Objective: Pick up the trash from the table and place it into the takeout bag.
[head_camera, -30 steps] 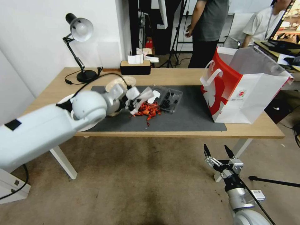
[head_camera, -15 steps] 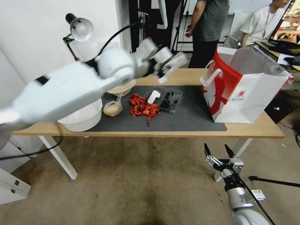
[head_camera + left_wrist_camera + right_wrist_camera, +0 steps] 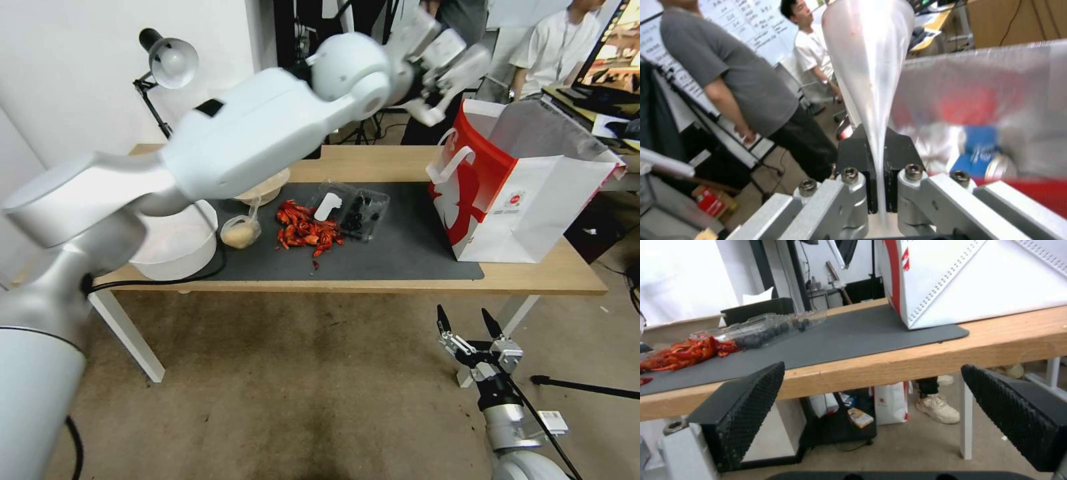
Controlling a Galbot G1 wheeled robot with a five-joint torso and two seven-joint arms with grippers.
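The left gripper (image 3: 437,70) was still moving toward the open mouth of the bag (image 3: 527,193), at about 1 o'clock from the mat's (image 3: 400,257) centre, its fingers (image 3: 858,156) pinched tight on a thin, clear sheet of plastic (image 3: 869,66), apparently a lid or wrapper. In the left wrist view, blurred red, blue and silver shapes lay beyond the bag's rim; these were probably a can and cup already dropped in, though they could not be told for certain.

The bag stood upright at 3 o'clock on the table (image 3: 533,280), over the mat's right end. The right gripper (image 3: 470,327) waited low in front of the table's near edge, its jaws spread wide and holding nothing.

Much remained to clear. A heap of red scraps (image 3: 307,232) lay near the mat's middle, a clear tray of dark berries (image 3: 360,208) just beside it at 3 o'clock. A small tub (image 3: 241,232) of beige food sat at 9 o'clock from the scraps, with a beige bowl (image 3: 267,189) behind it and a large white tub (image 3: 177,250) at the left end. By this showing, the job looked under halfway done.
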